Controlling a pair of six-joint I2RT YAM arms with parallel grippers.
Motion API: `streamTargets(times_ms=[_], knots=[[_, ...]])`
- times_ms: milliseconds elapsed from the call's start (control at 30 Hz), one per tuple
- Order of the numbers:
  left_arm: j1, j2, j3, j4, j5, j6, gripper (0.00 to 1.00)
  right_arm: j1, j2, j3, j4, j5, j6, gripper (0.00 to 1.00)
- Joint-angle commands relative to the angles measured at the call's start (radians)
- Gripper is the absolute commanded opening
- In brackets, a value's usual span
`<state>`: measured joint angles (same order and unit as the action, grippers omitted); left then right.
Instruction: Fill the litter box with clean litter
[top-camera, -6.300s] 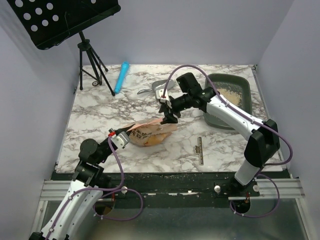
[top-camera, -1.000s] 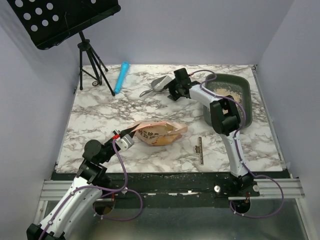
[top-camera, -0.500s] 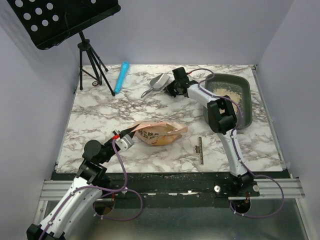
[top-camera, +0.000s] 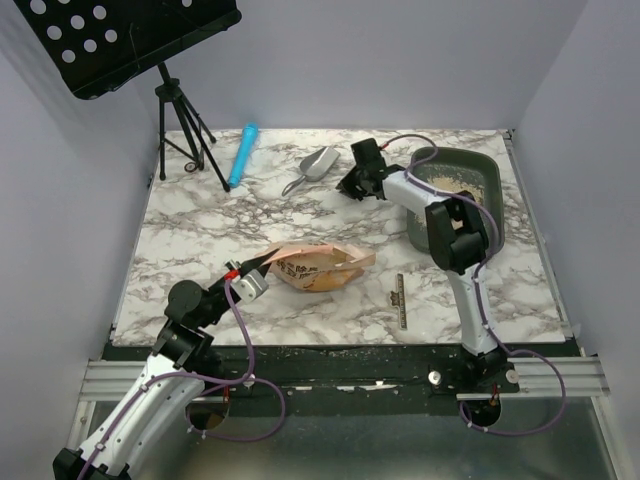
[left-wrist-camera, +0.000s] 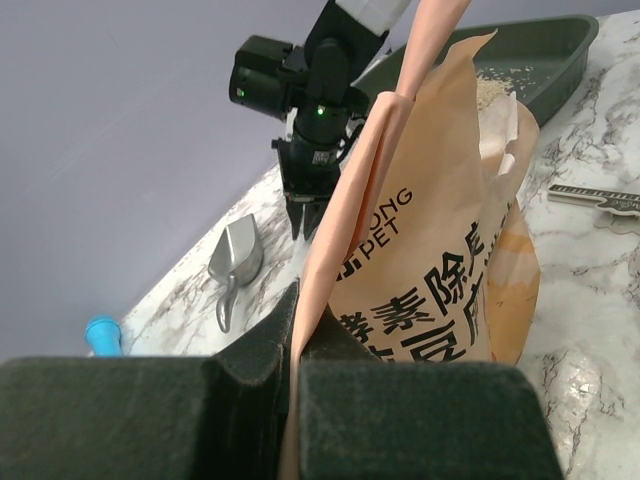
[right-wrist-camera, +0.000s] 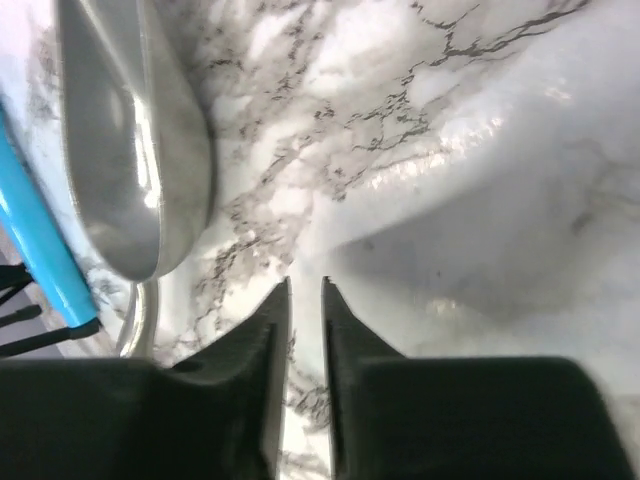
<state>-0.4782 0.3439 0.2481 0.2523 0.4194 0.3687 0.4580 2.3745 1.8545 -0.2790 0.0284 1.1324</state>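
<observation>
The dark grey-green litter box (top-camera: 488, 168) sits at the back right with a thin layer of pale clean litter (top-camera: 455, 183) in it; it also shows in the left wrist view as the litter box (left-wrist-camera: 520, 48) with clean litter (left-wrist-camera: 490, 88). An orange-pink bag (top-camera: 322, 264) lies mid-table, and my left gripper (top-camera: 262, 266) is shut on its near edge; up close the bag (left-wrist-camera: 440, 270) rises from the left gripper (left-wrist-camera: 295, 310). My right gripper (top-camera: 349, 187) hovers low over bare marble left of the box, the right gripper (right-wrist-camera: 305, 285) nearly closed with a narrow gap and nothing in it.
A silver scoop (top-camera: 318, 164) lies just left of the right gripper, and appears as the scoop (right-wrist-camera: 120, 150) in the right wrist view. A blue tube (top-camera: 242, 153) and a music stand's tripod (top-camera: 185, 140) stand at the back left. A small ruler (top-camera: 400, 300) lies near the front.
The right gripper's jaws have narrowed from wide to almost closed, and it has moved back and down. The scoop now lies a bit farther back. The left arm has not moved.
</observation>
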Motion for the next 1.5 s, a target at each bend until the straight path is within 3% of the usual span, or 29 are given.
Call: streamTargets(times_ms=[0,100,167,467,567,900,1467], knots=[[-0.003,0.001,0.052,0.044,-0.002,-0.001,0.07,-0.004,-0.171,-0.08,0.041,0.12,-0.129,0.34],[-0.003,0.026,0.091,0.01,0.01,0.018,0.1,-0.005,-0.224,-0.087,0.058,0.142,-0.178,0.54],[-0.003,0.043,0.123,-0.01,0.016,0.024,0.14,-0.012,-0.224,-0.054,0.057,0.127,-0.194,0.61],[-0.003,0.18,0.437,-0.25,0.087,-0.045,0.58,-0.03,-0.052,0.202,-0.02,0.013,-0.142,0.63],[-0.003,0.254,0.566,-0.405,0.101,-0.073,0.99,-0.03,-0.008,0.255,-0.023,0.007,-0.135,0.63],[-0.004,0.322,0.672,-0.472,-0.027,-0.281,0.99,-0.032,0.114,0.365,-0.068,-0.019,-0.131,0.63],[-0.005,0.331,0.646,-0.466,-0.022,-0.26,0.99,-0.032,0.236,0.485,-0.112,-0.062,-0.086,0.62]])
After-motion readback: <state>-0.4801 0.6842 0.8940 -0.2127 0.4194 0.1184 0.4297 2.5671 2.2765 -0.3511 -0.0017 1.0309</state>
